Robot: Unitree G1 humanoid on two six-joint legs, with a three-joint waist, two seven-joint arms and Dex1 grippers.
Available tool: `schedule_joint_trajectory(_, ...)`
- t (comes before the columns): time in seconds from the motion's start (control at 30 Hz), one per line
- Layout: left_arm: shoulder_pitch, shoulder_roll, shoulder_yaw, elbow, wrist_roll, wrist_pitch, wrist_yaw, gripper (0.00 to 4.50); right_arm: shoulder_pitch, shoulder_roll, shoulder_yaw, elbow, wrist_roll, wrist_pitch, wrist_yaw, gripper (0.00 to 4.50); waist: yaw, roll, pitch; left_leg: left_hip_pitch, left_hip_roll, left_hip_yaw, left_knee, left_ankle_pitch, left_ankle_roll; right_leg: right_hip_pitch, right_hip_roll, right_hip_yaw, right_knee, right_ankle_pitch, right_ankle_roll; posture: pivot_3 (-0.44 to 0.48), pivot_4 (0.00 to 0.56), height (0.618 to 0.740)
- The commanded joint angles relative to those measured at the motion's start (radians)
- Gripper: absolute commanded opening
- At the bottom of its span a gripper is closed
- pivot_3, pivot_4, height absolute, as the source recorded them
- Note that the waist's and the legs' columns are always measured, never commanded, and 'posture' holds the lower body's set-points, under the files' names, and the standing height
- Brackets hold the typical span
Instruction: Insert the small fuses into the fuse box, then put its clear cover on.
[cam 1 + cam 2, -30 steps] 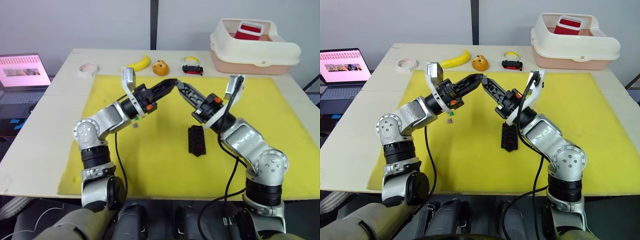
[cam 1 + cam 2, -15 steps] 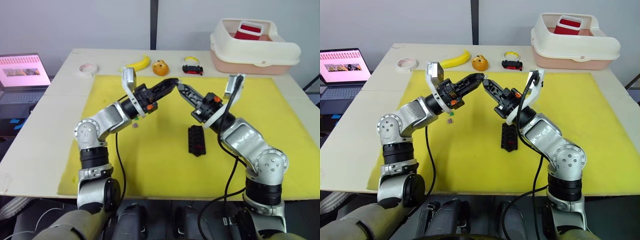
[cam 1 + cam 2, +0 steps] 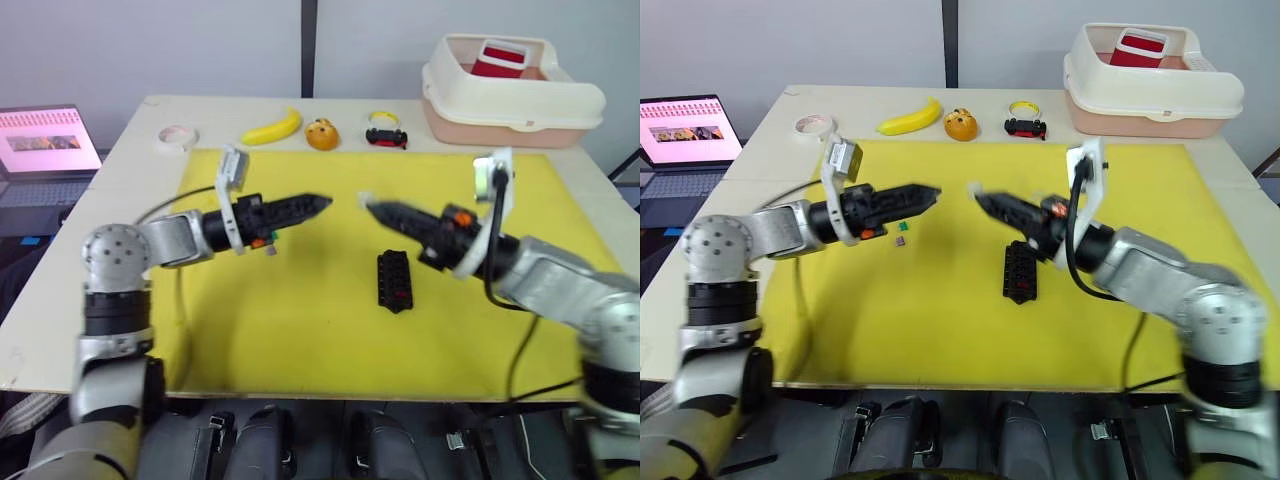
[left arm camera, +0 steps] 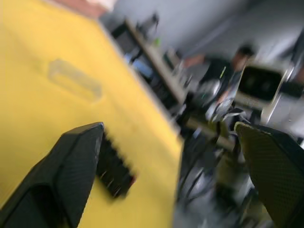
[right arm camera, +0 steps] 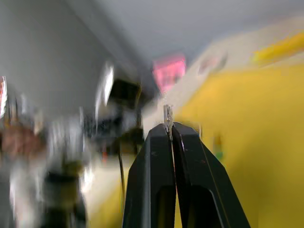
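Note:
The black fuse box [image 3: 393, 281] lies on the yellow mat [image 3: 300, 330], right of centre. My right gripper [image 3: 366, 205] hovers above and to the left of the box, shut on a tiny pale small fuse [image 5: 167, 115] that pokes out from its tips. My left gripper [image 3: 318, 204] hangs a short way to its left, apart from it. Its fingers [image 4: 71, 161] stand wide open with nothing between them. Two loose small fuses [image 3: 902, 236], green and purple, lie on the mat under my left arm. The clear cover [image 4: 74, 79] rests flat on the mat in the left wrist view.
Along the table's back edge sit a tape roll [image 3: 177, 136], a banana [image 3: 272, 127], an orange toy [image 3: 320, 134] and a black-and-red toy car [image 3: 385, 137]. A cream-white bin [image 3: 510, 95] stands at the back right. A laptop [image 3: 45, 145] is beside the table at left.
The gripper tips were touching above the mat; they have now drawn apart and both arms have swung outward and lower. My left gripper has opened, and the right has closed on the fuse.

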Motion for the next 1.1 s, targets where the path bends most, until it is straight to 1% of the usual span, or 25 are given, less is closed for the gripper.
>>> schedule_joint_trajectory(0.03,0.027,0.104,-0.221,-0.157,0.294,-0.258,-0.322,4.41,-0.039,-0.162,0.038,-0.014,-0.208,0.031,0.292,0.00,0.001,0.002,-0.001,-0.002,0.000,0.000,0.000,0.000,0.000,-0.002,0.000,0.000,-0.001,0.000,0.000,0.000,0.150,0.740)
schedule_joint_trajectory(0.1,0.047,0.139,-0.327,-0.175,0.476,-0.448,-0.431,4.41,-0.044,-0.262,0.105,-0.041,-0.381,-0.017,0.467,0.00,0.001,0.005,-0.001,-0.005,0.000,0.001,0.000,0.000,0.000,-0.005,0.000,0.001,-0.003,0.001,-0.002,0.000,0.150,0.740)
schedule_joint_trajectory(0.13,0.054,0.139,-0.358,-0.168,0.544,-0.523,-0.457,4.41,-0.045,-0.293,0.135,-0.047,-0.456,-0.052,0.533,0.00,0.001,0.005,-0.001,-0.008,0.000,0.001,0.000,0.000,0.000,-0.008,0.000,0.001,-0.004,0.001,-0.002,0.000,0.150,0.740)
schedule_joint_trajectory(0.17,0.055,0.124,-0.373,-0.151,0.586,-0.567,-0.461,4.41,-0.047,-0.316,0.173,-0.048,-0.549,-0.107,0.588,0.00,0.001,0.005,0.000,-0.010,0.001,0.001,0.000,0.000,0.000,-0.009,0.000,0.001,-0.005,0.001,-0.003,0.000,0.150,0.740)
schedule_joint_trajectory(0.2,0.061,0.109,-0.396,-0.137,0.656,-0.650,-0.465,4.41,-0.049,-0.341,0.227,-0.045,-0.675,-0.186,0.646,0.00,0.001,0.004,0.000,-0.010,0.001,0.001,0.000,0.000,0.000,-0.010,0.001,0.001,-0.006,0.002,-0.003,0.000,0.150,0.740)
schedule_joint_trajectory(0.27,0.083,0.095,-0.440,-0.120,0.795,-0.835,-0.499,4.41,-0.055,-0.367,0.303,-0.033,-0.851,-0.298,0.742,0.00,0.001,0.004,0.000,-0.012,0.001,0.001,0.001,0.000,0.000,-0.011,0.000,0.001,-0.007,0.002,-0.003,0.000,0.150,0.740)
schedule_joint_trajectory(0.3,0.095,0.092,-0.458,-0.114,0.848,-0.916,-0.522,4.41,-0.059,-0.371,0.327,-0.024,-0.909,-0.337,0.781,0.00,0.000,0.005,0.000,-0.012,0.001,0.001,0.001,0.000,0.001,-0.011,0.000,0.001,-0.008,0.002,-0.003,0.000,0.150,0.740)
schedule_joint_trajectory(0.33,0.103,0.085,-0.465,-0.108,0.875,-0.958,-0.537,4.41,-0.063,-0.370,0.343,-0.015,-0.956,-0.370,0.813,0.00,0.000,0.005,0.000,-0.013,0.001,0.001,0.000,0.000,0.001,-0.012,0.000,0.001,-0.008,0.002,-0.003,0.000,0.150,0.740)
schedule_joint_trajectory(0.43,0.109,0.041,-0.465,-0.083,0.901,-0.985,-0.546,4.41,-0.080,-0.350,0.385,0.026,-1.082,-0.447,0.882,0.00,0.000,0.005,0.001,-0.014,0.001,0.002,0.000,0.000,0.001,-0.012,0.000,0.001,-0.009,0.002,-0.003,0.000,0.150,0.740)
schedule_joint_trajectory(0.6,0.104,-0.023,-0.464,-0.040,0.956,-1.038,-0.557,4.41,-0.112,-0.293,0.417,0.100,-1.209,-0.499,0.937,0.00,0.001,0.005,0.001,-0.013,0.001,0.002,0.003,0.000,0.001,-0.011,0.001,0.000,-0.008,0.003,-0.001,0.000,0.150,0.740)
schedule_joint_trajectory(0.7,0.103,-0.044,-0.456,-0.037,0.955,-1.019,-0.575,4.41,-0.116,-0.265,0.418,0.116,-1.249,-0.503,0.959,0.00,0.001,0.005,0.001,-0.013,0.001,0.002,0.004,0.000,0.001,-0.011,0.001,0.000,-0.006,0.004,0.002,0.000,0.150,0.740)
schedule_joint_trajectory(0.9,0.105,-0.061,-0.452,-0.030,0.971,-1.023,-0.597,4.41,-0.125,-0.216,0.417,0.133,-1.315,-0.494,0.971,0.00,0.001,0.005,0.001,-0.012,0.001,0.002,0.004,0.002,-0.001,-0.011,0.002,0.000,-0.003,0.005,0.003,0.000,0.150,0.740)
schedule_joint_trajectory(0.93,0.106,-0.064,-0.452,-0.031,0.973,-1.022,-0.597,4.41,-0.126,-0.210,0.417,0.136,-1.322,-0.489,0.972,0.00,0.001,0.005,0.001,-0.012,0.001,0.002,0.004,0.003,-0.004,-0.011,0.002,0.000,-0.003,0.005,0.003,0.000,0.150,0.740)
schedule_joint_trajectory(1.1,0.102,-0.078,-0.450,-0.023,0.984,-1.026,-0.596,4.41,-0.118,-0.193,0.415,0.138,-1.348,-0.483,0.989,0.00,0.001,0.005,0.001,-0.011,0.001,0.001,0.004,0.003,-0.004,-0.011,0.002,0.000,0.000,0.005,0.003,0.000,0.150,0.740)
